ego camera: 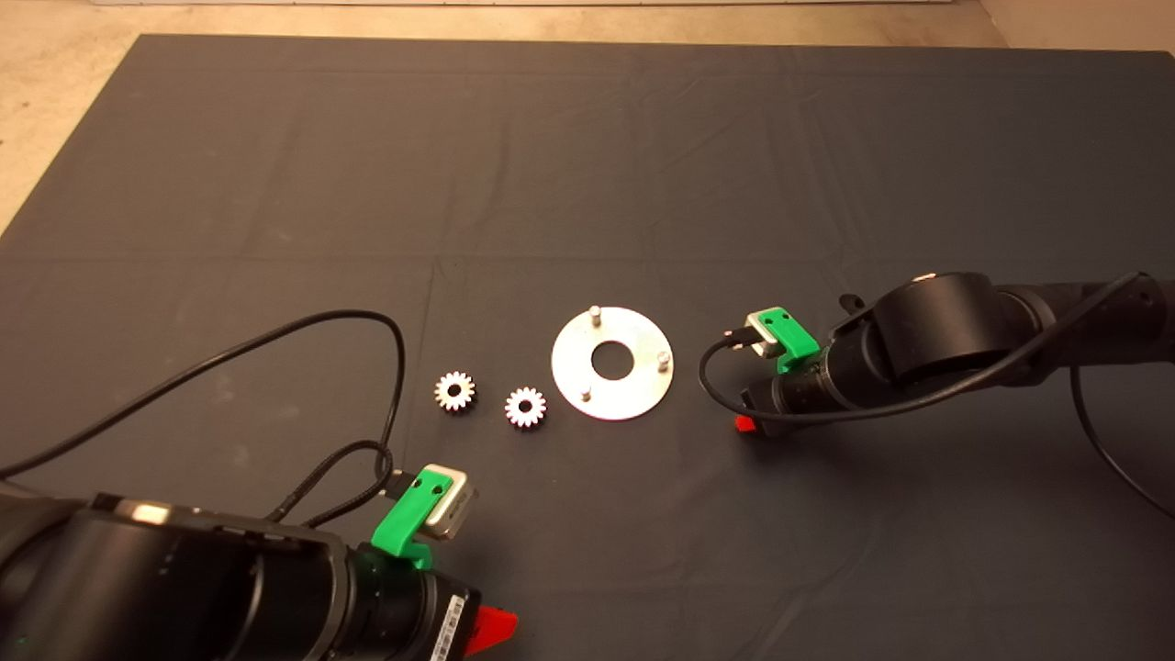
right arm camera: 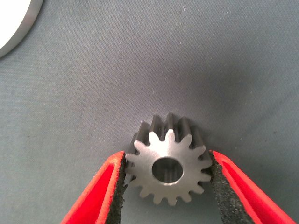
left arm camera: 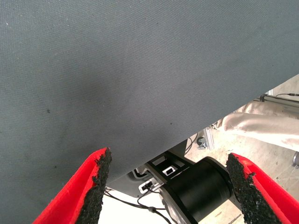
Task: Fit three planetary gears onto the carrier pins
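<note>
A shiny carrier disc (ego camera: 574,367) lies mid-mat with three bare carrier pins (ego camera: 595,312) (ego camera: 663,359) (ego camera: 586,395). Two planetary gears (ego camera: 454,391) (ego camera: 525,407) lie flat to its left. My right gripper (ego camera: 745,424) is low over the mat just right of the disc. In the right wrist view the right gripper (right arm camera: 168,161) holds a third gear (right arm camera: 169,163) between its pads (right arm camera: 119,182), which touch the teeth on both sides; the gear seems to rest on the mat. The disc's edge (right arm camera: 14,23) shows nearby. My left gripper (ego camera: 491,629) waits open at the lower left.
Black cables (ego camera: 367,386) loop over the mat left of the two loose gears. In the left wrist view the left gripper (left arm camera: 168,186) hangs over the mat near its front edge (left arm camera: 187,135), with the robot's base and floor beyond.
</note>
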### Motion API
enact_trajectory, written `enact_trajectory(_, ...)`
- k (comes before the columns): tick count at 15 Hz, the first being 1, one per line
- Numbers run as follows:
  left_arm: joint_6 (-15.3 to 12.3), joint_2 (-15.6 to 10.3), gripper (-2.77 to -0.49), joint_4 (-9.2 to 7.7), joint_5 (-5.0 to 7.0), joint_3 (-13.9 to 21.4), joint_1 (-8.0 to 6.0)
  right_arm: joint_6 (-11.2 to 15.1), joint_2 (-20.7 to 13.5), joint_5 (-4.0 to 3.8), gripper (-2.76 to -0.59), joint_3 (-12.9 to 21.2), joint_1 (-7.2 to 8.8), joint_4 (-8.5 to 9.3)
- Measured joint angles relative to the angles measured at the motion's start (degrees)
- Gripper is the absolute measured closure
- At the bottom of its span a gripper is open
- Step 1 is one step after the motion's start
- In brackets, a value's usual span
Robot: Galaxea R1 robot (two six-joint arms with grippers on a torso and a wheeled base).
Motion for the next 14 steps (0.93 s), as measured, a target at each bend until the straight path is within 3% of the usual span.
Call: enact_trajectory(14, -0.20, 0.00, -1.75, 0.00, -0.02, 0.00, 0.00, -0.30, 0.00, -0.05, -1.08, 0.26, -0.24, -0.48)
